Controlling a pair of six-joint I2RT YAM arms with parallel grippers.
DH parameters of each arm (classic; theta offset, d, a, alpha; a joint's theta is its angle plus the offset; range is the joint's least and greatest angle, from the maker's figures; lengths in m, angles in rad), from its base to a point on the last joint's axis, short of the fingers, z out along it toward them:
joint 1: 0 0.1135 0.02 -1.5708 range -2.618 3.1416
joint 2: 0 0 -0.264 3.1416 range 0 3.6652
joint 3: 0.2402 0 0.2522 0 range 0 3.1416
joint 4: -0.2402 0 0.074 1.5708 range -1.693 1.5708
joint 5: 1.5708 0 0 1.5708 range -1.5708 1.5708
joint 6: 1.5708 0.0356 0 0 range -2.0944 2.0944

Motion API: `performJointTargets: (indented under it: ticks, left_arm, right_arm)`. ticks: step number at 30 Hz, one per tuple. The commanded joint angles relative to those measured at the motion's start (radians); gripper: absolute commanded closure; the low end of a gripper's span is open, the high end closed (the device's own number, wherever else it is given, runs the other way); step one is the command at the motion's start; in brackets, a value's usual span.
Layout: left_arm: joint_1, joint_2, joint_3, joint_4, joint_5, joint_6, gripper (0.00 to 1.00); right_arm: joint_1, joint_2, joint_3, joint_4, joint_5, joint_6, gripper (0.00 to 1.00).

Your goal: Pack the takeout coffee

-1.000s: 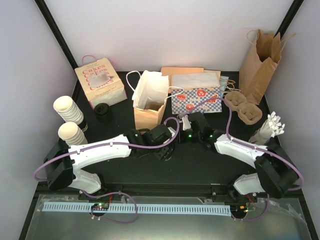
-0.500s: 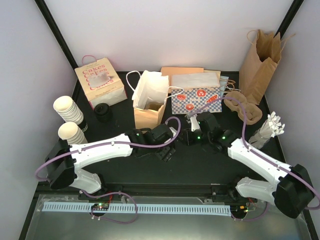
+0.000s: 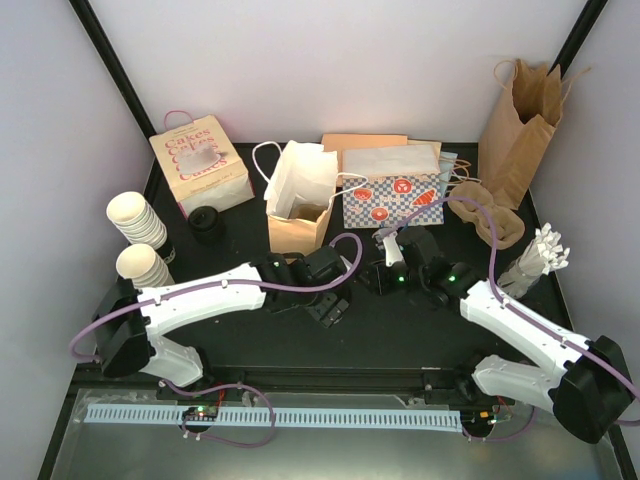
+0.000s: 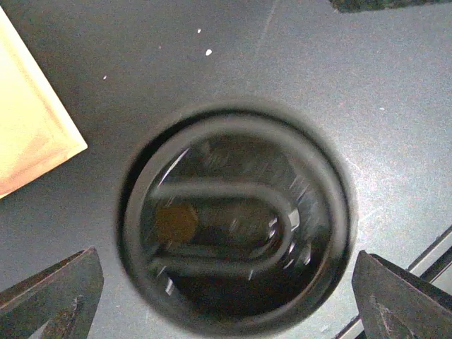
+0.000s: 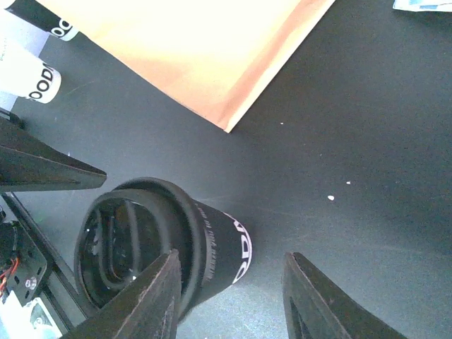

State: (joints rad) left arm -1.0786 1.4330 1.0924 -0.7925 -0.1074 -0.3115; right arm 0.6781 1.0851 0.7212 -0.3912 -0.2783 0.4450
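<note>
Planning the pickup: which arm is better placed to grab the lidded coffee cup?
Left, probably. The left jaws stand open astride the cup, lid centred between them; the right jaws sit off to one side of it.

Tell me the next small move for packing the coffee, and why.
Probably lower the left tool straight down and close it on the takeout coffee. From the left wrist, its black lid sits centred between the wide-open fingers, and nothing grips it. The right tool stands beside the cup, not around it.
</note>
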Motion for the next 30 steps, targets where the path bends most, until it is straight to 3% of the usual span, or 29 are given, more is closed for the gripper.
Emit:
performJointTargets:
  ticks: [1,13,18,26,29,30]
  left_arm:
    - [-0.007,-0.034,0.050,-0.061,-0.001,-0.013,0.01]
    - [-0.006,-0.096,0.051,-0.054,0.002,-0.038,0.01]
    - [0.043,-0.234,0.002,-0.030,-0.006,-0.106,0.03]
    - [0.218,-0.482,-0.257,0.143,0.136,-0.224,0.11]
    - [0.265,-0.552,-0.328,0.181,0.183,-0.245,0.10]
    - [0.281,-0.571,-0.347,0.192,0.204,-0.251,0.09]
  right_arm:
    - [-0.004,-0.010,-0.005,-0.004,-0.022,-0.039,0.57]
    - [0.006,-0.026,0.007,-0.033,-0.054,-0.105,0.52]
    - [0.055,-0.019,0.057,-0.101,0.066,-0.122,0.50]
    - [0.163,0.017,0.161,-0.160,0.201,-0.159,0.28]
    - [0.174,0.012,0.190,-0.176,0.303,-0.140,0.14]
    - [0.174,0.007,0.198,-0.178,0.343,-0.129,0.06]
